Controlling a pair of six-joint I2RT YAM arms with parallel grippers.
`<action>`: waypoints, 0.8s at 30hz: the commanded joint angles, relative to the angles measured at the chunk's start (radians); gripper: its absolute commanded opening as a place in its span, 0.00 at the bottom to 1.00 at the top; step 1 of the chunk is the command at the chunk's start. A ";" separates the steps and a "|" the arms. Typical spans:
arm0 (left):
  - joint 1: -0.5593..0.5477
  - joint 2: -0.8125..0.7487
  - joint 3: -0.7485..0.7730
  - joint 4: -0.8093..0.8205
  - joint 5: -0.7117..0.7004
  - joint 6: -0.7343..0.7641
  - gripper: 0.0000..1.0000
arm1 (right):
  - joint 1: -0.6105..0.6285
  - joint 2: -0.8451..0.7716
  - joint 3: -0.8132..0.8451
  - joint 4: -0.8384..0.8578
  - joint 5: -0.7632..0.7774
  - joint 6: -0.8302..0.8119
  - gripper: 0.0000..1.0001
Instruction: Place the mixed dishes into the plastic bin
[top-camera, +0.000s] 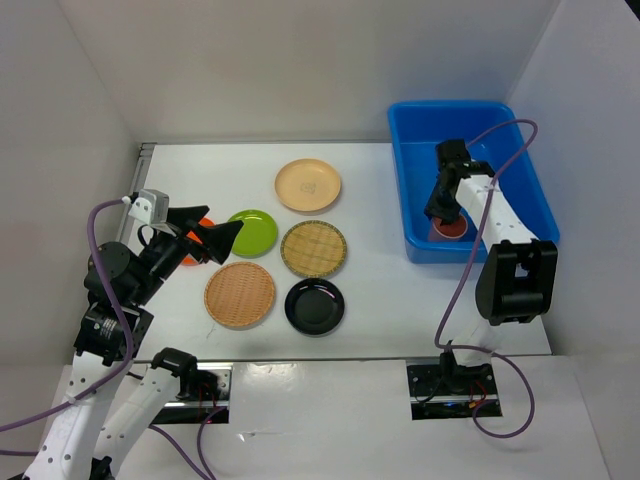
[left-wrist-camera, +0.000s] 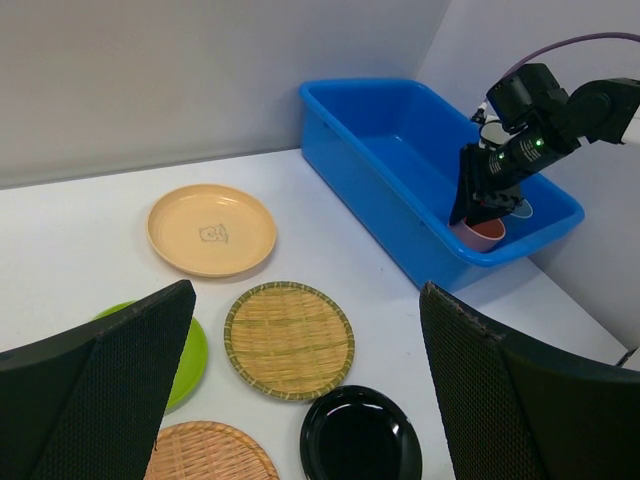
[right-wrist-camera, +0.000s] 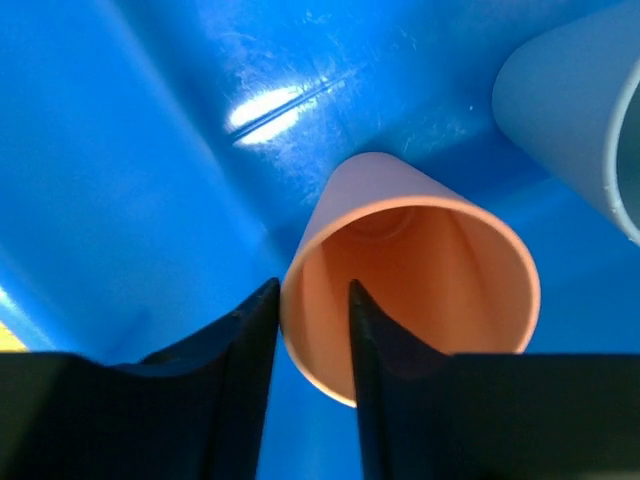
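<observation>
The right gripper (right-wrist-camera: 313, 300), jaws parted, is straddling the rim of the pink cup (right-wrist-camera: 420, 270) in the plastic bin (right-wrist-camera: 150, 150); the left gripper (left-wrist-camera: 306, 288) is gaping empty above six dishes (left-wrist-camera: 212, 230).

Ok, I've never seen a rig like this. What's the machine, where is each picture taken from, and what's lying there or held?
Two robot arms with two-finger grippers. One picture looks down from above; the others come from wrist cameras. On the table lie an orange plate, a lime plate, a beige plate, two woven plates and a black plate. The left gripper hovers open, empty, over the orange plate. The right gripper is inside the blue bin, jaws slightly apart astride the rim of the pink cup; a blue cup sits beside it.
</observation>
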 joint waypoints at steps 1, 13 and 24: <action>-0.004 0.008 -0.002 0.039 -0.006 0.005 0.99 | -0.006 0.001 0.073 0.000 0.011 -0.008 0.40; -0.004 0.031 -0.002 0.039 -0.006 0.014 0.99 | 0.193 -0.039 0.585 -0.174 -0.058 -0.053 0.58; -0.004 0.060 0.029 0.005 0.031 0.032 0.99 | 0.540 -0.191 0.032 0.164 -0.511 0.084 0.62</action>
